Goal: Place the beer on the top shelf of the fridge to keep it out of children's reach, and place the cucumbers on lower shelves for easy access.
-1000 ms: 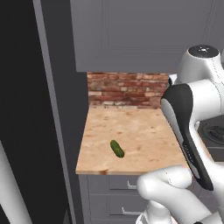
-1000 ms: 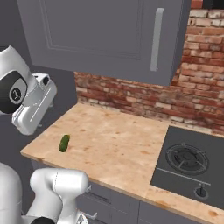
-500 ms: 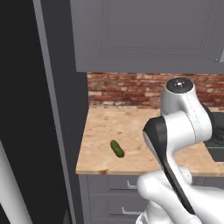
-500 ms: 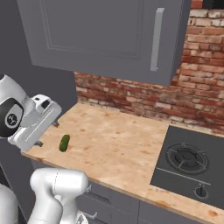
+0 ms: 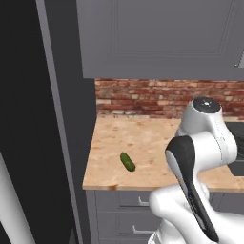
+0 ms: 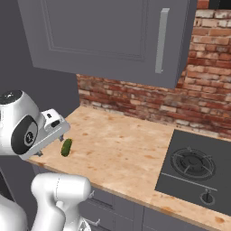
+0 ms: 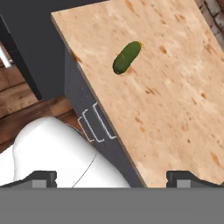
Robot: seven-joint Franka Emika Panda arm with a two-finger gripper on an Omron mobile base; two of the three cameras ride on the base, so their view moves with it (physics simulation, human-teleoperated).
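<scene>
1. Your gripper (image 7: 112, 177) is standing with its jaws spread fully wide and is holding nothing; the two finger tips (image 7: 41, 177) are showing at the lower left and lower right of the hand view.
2. One cucumber (image 5: 127, 162) is lying flat on the counter (image 5: 157, 143), left of centre in the left base view and near the front edge. In the hand view the cucumber (image 7: 127, 57) is sitting in the upper centre, well apart from the jaws.
3. The fridge (image 5: 43, 119) is filling the left side of the left base view. You cannot tell from here where its shelves are, nor where the beer is.
4. Risk: the cucumber is rounded, so one finger touching it first is likely sending it rolling toward the counter edge.
5. Risk: the jaws are hanging over the drawer (image 7: 94, 124) fronts, not the cucumber; closing here is gripping air.
6. Risk: descending too steeply is likely driving the finger tips into the counter.
</scene>
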